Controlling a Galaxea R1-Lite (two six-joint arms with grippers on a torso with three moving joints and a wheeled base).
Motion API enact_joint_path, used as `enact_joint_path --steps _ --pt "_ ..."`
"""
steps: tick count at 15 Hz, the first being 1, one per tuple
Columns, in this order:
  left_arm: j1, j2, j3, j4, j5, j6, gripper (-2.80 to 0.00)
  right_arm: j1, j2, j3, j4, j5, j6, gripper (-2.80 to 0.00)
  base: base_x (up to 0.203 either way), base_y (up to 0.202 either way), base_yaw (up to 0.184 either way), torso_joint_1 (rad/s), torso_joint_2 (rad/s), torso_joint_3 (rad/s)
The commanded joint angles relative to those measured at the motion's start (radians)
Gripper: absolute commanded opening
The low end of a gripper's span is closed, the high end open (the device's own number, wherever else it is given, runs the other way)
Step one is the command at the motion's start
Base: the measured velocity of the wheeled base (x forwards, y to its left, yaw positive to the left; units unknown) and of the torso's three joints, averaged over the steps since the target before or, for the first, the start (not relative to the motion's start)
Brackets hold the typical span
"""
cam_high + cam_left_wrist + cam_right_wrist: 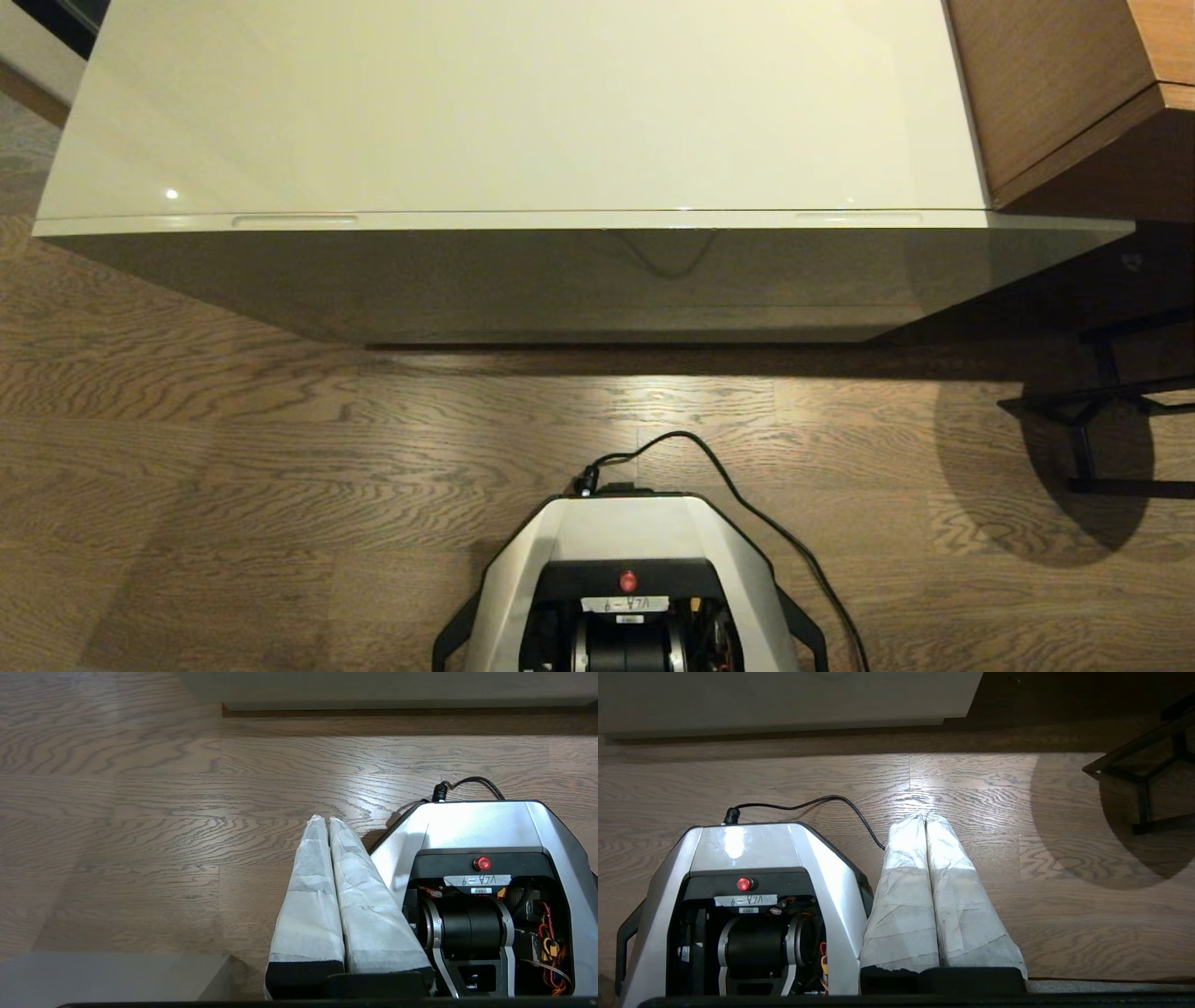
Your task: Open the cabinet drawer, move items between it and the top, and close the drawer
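One cabinet drawer (597, 280) closed, two handle slots (294, 221), bare glossy top (523, 103), left tool (327, 821) and right tool (924, 817) each pressed together, empty, over wood floor (233, 485)

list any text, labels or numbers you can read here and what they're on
Handwritten white label on the robot base, under the red button: appears upside down, roughly "VLA-9", not fully certain.
Small barcode sticker just beneath the label: too small to read.
Cabinet, floor and wrapped grippers: no text visible.
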Motion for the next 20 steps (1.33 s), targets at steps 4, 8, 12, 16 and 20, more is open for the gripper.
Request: enact_joint_path --steps 4,8,12,16,20 --pt "-0.001 0.0 0.0 0.0 0.001 0.0 -2.8 0.0 0.001 0.002 -0.001 0.0 -0.001 -2.8 0.0 0.0 0.0 0.0 0.0 0.0" --pt "0.001 0.002 0.0 0.0 0.001 0.0 -2.8 0.001 0.001 0.002 -0.001 0.0 -0.001 -2.8 0.0 0.0 0.0 0.0 0.0 0.0" --pt "-0.001 0.002 0.0 0.0 0.001 0.0 -2.8 0.0 0.001 0.002 -0.001 0.0 0.0 -2.8 0.0 0.0 0.0 0.0 0.0 0.0" --pt "0.0 0.002 0.0 0.0 0.001 0.0 -2.8 0.0 0.001 0.002 -0.001 0.0 -0.001 -2.8 0.0 0.0 0.0 0.0 0.0 0.0" --pt "0.001 0.002 0.0 0.0 0.001 0.001 -2.8 0.0 0.001 0.002 -0.001 0.0 -0.001 -2.8 0.0 0.0 0.0 0.0 0.0 0.0"
